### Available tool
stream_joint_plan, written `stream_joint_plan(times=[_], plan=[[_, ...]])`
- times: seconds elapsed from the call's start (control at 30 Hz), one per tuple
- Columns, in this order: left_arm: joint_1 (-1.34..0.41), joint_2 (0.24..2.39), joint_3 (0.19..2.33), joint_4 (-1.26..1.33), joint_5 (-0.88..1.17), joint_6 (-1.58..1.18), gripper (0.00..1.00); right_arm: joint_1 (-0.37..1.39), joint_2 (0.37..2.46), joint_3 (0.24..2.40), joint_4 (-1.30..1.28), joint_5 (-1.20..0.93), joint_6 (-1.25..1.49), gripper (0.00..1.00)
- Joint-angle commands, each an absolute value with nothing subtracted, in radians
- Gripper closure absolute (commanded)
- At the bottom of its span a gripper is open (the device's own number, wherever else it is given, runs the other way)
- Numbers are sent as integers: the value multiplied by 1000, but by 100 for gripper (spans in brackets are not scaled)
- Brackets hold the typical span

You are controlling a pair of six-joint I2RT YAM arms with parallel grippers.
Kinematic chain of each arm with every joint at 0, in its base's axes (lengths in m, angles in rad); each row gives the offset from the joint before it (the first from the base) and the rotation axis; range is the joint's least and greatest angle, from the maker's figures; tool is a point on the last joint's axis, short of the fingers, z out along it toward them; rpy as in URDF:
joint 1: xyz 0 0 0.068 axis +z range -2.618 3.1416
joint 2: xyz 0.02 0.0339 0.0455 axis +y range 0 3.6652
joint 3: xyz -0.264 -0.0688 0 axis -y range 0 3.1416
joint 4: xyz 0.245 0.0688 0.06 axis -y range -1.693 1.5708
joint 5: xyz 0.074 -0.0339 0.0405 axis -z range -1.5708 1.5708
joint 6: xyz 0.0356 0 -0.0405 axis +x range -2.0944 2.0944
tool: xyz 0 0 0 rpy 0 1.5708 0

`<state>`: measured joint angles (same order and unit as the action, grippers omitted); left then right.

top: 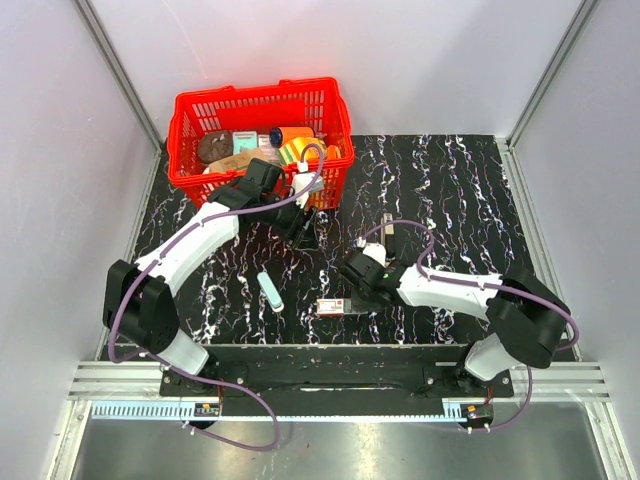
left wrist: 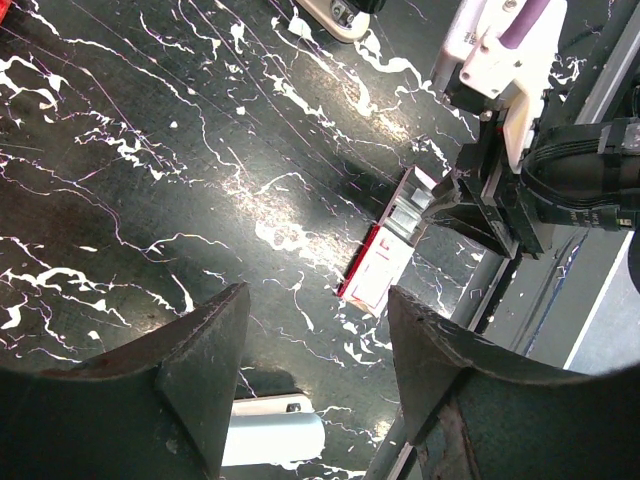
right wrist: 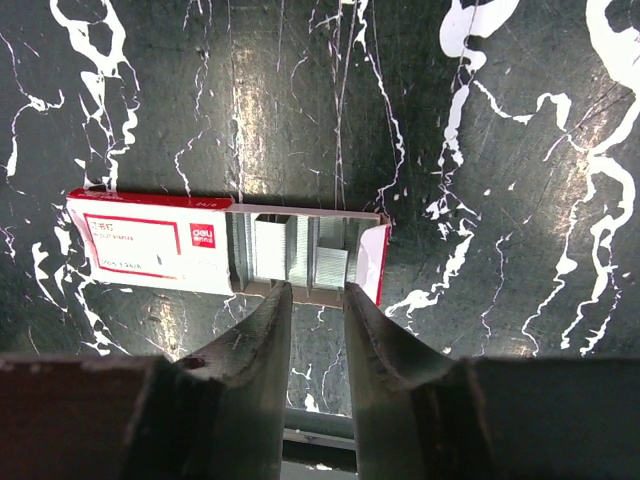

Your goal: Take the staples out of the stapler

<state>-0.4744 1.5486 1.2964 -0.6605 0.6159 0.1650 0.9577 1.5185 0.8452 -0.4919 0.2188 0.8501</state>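
The stapler (top: 388,228) is a slim dark bar with silvery parts, lying on the black marbled table behind my right arm; neither gripper touches it. My right gripper (top: 350,292) (right wrist: 315,290) hovers over a small red-and-white staple box (top: 332,305) (right wrist: 160,245). Its fingers stand a narrow gap apart with nothing between them, tips at the near edge of the box's pulled-out tray. Silver staple strips (right wrist: 290,250) lie in that tray. My left gripper (top: 303,228) (left wrist: 318,295) is open and empty above the table by the basket; its view shows the box (left wrist: 385,262).
A red basket (top: 190,105) full of items stands at the back left. A pale blue-white bar (top: 270,290) (left wrist: 270,435) lies left of the box. Grey walls close in both sides, and a metal rail (top: 330,380) runs along the near edge.
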Motion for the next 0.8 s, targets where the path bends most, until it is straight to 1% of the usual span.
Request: stream_joint_plan(times=[0.0,0.2,0.37,0.43,0.57,0.77], plan=[[-482,1522,1321,-663,611,183,38,969,1523,888,-495,232,845,66],[-488,1526,1315,-672,594,213,40,969,1467,911,-534,242,836,67],[-532,1519,1246,-686,488,354,41,937,1369,882,-557,288,815,70],[-558,1513,1191,-681,447,421,42,876,1338,836,-526,211,810,70],[-604,1519,1092,-651,379,515,42,763,1264,703,-378,63,815,70],[-660,1542,1017,-604,315,571,44,686,1288,615,-269,-72,827,72]])
